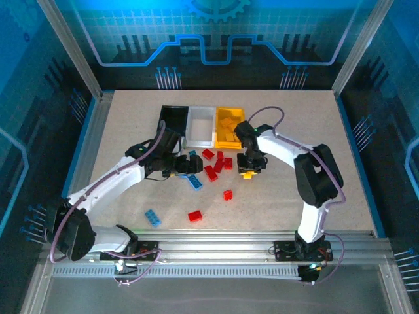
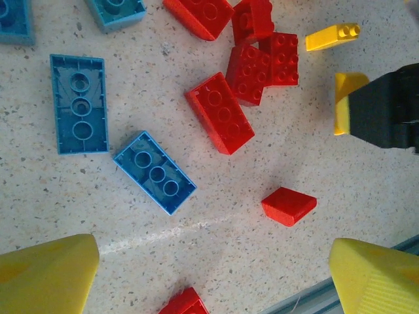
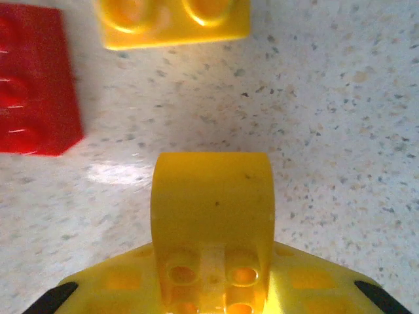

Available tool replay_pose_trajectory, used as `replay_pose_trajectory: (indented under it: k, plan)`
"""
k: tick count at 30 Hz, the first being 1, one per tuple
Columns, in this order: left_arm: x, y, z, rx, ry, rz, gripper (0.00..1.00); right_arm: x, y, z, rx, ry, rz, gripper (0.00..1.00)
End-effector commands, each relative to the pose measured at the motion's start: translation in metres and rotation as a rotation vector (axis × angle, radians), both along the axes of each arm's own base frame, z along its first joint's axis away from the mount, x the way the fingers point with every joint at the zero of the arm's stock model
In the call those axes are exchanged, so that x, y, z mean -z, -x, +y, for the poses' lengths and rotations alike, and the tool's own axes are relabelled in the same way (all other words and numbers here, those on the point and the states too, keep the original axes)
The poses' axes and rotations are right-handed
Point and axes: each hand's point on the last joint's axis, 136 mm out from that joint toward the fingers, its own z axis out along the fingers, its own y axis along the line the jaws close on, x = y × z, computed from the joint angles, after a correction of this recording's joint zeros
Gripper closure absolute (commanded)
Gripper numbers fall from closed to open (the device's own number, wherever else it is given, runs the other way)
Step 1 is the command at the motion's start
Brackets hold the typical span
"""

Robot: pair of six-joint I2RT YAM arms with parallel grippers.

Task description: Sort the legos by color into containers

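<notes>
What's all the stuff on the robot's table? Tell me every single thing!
Bins: three, black, white, yellow, joined in a row at the far side.
Red legos: about seven, red, loose mid-table.
Blue legos: at least four, blue, by the left fingers and nearer the front.
Yellow legos: several in the yellow bin, one loose, one in the right fingers.
Table: one, speckled beige.
Arms: two, white and black, from the near edge.
Left fingers: two, yellow, apart, empty.
Right fingers: yellow, closed on a yellow lego.

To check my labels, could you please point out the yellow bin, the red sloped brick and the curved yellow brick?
yellow bin (image 1: 230, 110): top external view, far rim.
red sloped brick (image 2: 289, 205): left wrist view, sloped face.
curved yellow brick (image 3: 211, 203): right wrist view, rounded back.
</notes>
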Motion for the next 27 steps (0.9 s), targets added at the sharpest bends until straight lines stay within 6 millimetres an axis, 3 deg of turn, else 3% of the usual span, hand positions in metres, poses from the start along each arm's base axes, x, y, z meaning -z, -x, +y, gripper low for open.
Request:
replay_pose_trajectory:
  k: [1, 5, 9, 15, 18, 23, 27]
  plan:
    - [0.009, 0.000, -0.003, 0.021, 0.017, 0.024, 0.08, -0.040, -0.002, 0.019, 0.013, -0.116, -0.079, 0.69]
    - [0.009, 0.000, -0.006, 0.026, 0.033, 0.033, 0.08, -0.072, -0.019, 0.041, 0.010, -0.245, -0.132, 0.68]
    - [0.009, 0.007, -0.009, 0.047, 0.047, 0.047, 0.08, -0.085, -0.047, 0.050, 0.020, -0.290, -0.161, 0.68]
    - [0.010, 0.028, -0.015, 0.101, 0.037, 0.062, 0.07, -0.080, -0.095, 0.060, -0.003, -0.272, -0.167, 0.66]
    - [0.019, 0.045, -0.026, 0.161, 0.031, 0.104, 0.01, -0.076, -0.118, 0.062, -0.004, -0.266, -0.167, 0.64]
    - [0.032, 0.069, -0.038, 0.237, -0.019, 0.128, 0.01, -0.079, -0.152, 0.056, 0.016, -0.266, -0.197, 0.59]
    - [0.036, 0.073, -0.045, 0.251, -0.024, 0.129, 0.01, -0.090, -0.164, 0.055, 0.008, -0.265, -0.215, 0.40]
